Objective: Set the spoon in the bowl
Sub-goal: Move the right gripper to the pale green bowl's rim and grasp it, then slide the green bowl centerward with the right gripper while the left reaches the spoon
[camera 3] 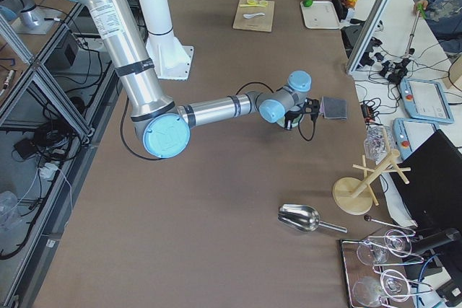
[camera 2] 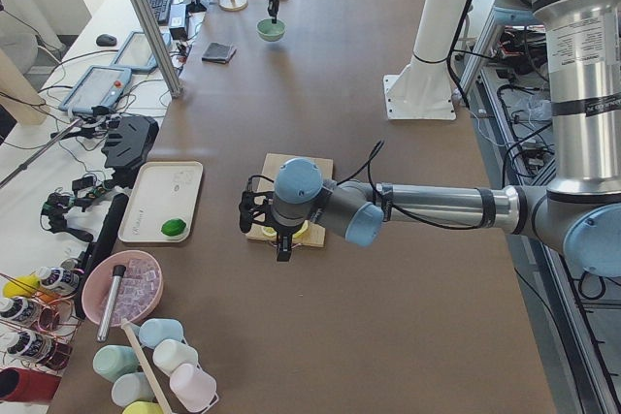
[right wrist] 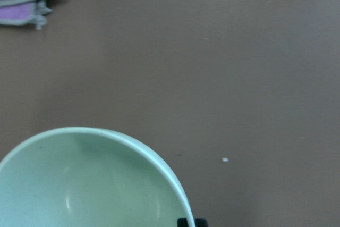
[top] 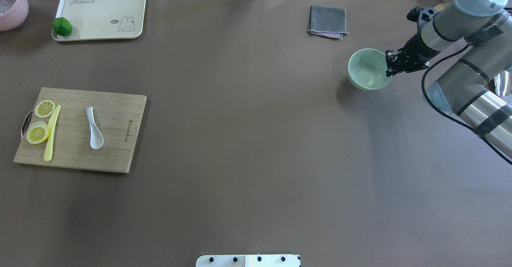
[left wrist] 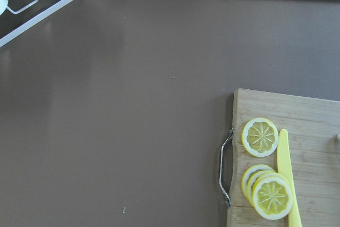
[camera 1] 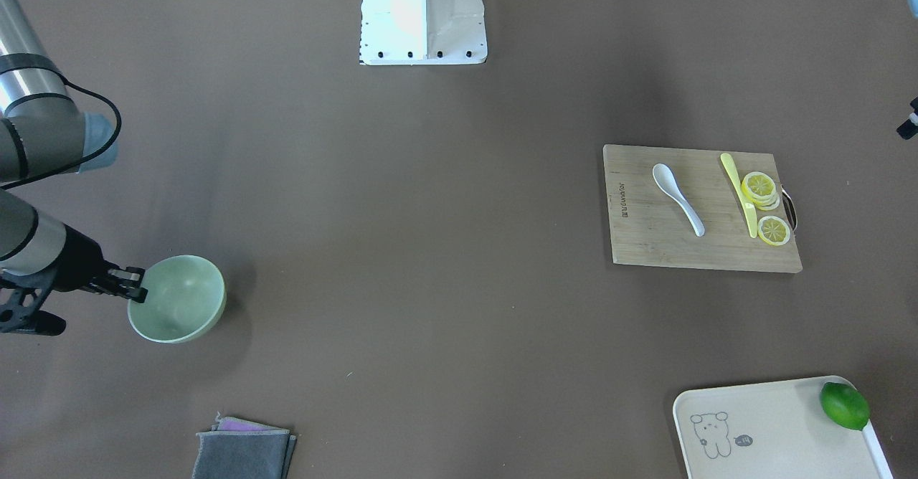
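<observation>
The white spoon (camera 1: 678, 198) lies on a wooden cutting board (camera 1: 660, 246), scoop toward the robot; it also shows in the overhead view (top: 94, 129). The mint-green bowl (camera 1: 179, 300) sits far across the table on the robot's right side (top: 368, 70). My right gripper (camera 1: 135, 283) is shut on the bowl's rim, one finger inside and one outside (top: 390, 64); the right wrist view shows the bowl (right wrist: 90, 184) close below. My left gripper (camera 2: 281, 244) hovers by the board's handle end, seen only in the exterior left view; it is wide open.
A yellow plastic knife (camera 1: 739, 192) and lemon slices (camera 1: 760, 186) lie on the board beside the spoon. A cream tray (camera 1: 774, 429) holds a lime (camera 1: 844, 406). A folded grey cloth (camera 1: 244, 450) lies near the bowl. The robot base (camera 1: 423, 13) stands at the table's edge.
</observation>
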Motion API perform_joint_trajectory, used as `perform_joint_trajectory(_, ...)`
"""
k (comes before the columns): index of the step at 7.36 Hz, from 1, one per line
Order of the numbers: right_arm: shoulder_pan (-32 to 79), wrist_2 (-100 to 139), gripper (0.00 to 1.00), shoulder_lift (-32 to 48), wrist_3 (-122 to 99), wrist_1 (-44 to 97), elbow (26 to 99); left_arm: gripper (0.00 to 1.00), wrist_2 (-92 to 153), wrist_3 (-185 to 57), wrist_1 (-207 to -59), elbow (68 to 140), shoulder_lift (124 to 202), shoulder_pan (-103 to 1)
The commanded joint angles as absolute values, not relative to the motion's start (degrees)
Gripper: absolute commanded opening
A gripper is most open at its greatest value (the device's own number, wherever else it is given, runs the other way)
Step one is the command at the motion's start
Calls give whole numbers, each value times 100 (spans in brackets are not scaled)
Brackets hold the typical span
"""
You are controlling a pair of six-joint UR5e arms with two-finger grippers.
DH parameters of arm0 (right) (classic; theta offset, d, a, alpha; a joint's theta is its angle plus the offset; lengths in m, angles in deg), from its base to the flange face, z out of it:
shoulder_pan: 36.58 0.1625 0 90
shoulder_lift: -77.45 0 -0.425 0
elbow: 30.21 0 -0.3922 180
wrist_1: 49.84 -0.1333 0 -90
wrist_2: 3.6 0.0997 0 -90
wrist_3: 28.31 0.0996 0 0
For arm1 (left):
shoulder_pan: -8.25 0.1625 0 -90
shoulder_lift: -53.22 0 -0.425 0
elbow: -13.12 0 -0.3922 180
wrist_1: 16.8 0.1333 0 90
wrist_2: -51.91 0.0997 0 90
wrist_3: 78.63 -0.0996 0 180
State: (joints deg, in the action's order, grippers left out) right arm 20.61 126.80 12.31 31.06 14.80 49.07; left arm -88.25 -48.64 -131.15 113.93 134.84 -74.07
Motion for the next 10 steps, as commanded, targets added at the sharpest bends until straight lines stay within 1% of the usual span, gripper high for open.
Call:
perform_joint_trajectory(1,1259,12483,0,1846,4913,1485,5361,85,-8767,-3257,-13123,11385,14021,-6527)
perform_joint_trajectory(2,838,12142,0,1926,5460,1494,5676,84,-8758,-2640,-13149,11393,14180,-6235)
perform_joint_trajectory(4,-41,11386,0,2171,6297,1546,5820,76,-8226,-1943,-13194,11341,14478,-5682)
perform_joint_trajectory(5,-333,11113,0,2225,6379,1555,5820,75,-8178,-1748,-13202,11262,14524,-5435)
perform_joint_trajectory(7,-747,10646,0,2252,6476,1556,5829,71,-7836,-1169,-13281,11227,14585,-4916)
perform_joint_trajectory(8,-870,10514,0,2252,6476,1564,5855,71,-7817,-887,-13412,11226,14586,-4723)
perform_joint_trajectory(10,-924,10459,0,2252,6468,1573,5951,70,-7502,-753,-13528,11035,14716,-4362)
